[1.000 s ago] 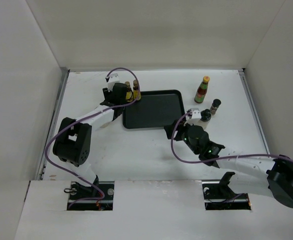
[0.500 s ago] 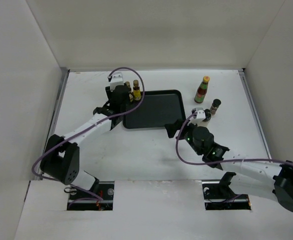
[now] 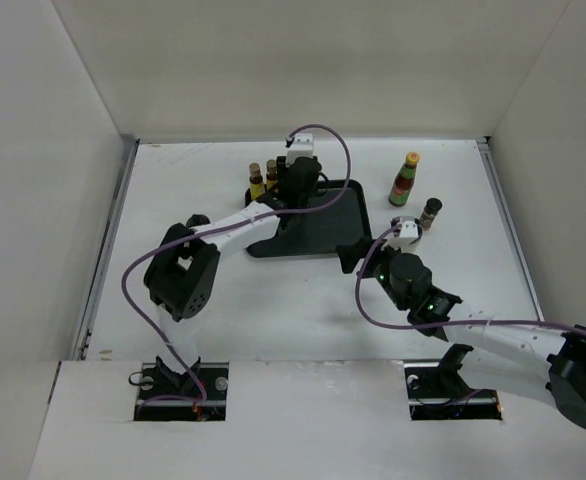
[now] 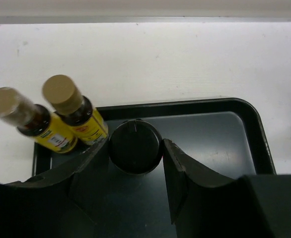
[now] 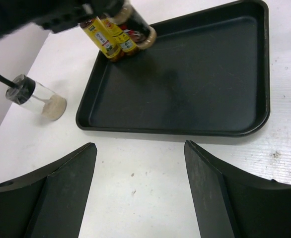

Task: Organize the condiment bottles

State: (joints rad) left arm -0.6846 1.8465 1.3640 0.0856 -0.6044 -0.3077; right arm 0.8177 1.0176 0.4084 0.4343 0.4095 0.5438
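Observation:
My left gripper (image 4: pixel 135 144) (image 3: pixel 295 190) is shut on a short dark jar (image 4: pixel 135 148) (image 5: pixel 141 27), over the back left part of the flat black tray (image 4: pixel 210 134) (image 3: pixel 333 215) (image 5: pixel 195 74). Two yellow-labelled bottles with tan caps (image 4: pixel 76 116) (image 3: pixel 263 177) (image 5: pixel 108 39) stand just left of the jar in the tray's corner. Whether the jar rests on the tray I cannot tell. A red bottle with a green neck (image 3: pixel 405 180) and a small dark-capped bottle (image 3: pixel 430 212) stand right of the tray. My right gripper (image 5: pixel 139 146) (image 3: pixel 358 255) is open and empty over bare table beside the tray's rim.
In the right wrist view a clear bottle with a black cap (image 5: pixel 34 96) stands on the table off the tray's left side. White walls close in the table on three sides. The left arm's purple cable (image 3: pixel 338 170) loops above the tray.
My left gripper has swung right, from left of the yellow bottles to their right over the tray, carrying the jar. My right gripper has opened wider and drawn back slightly.

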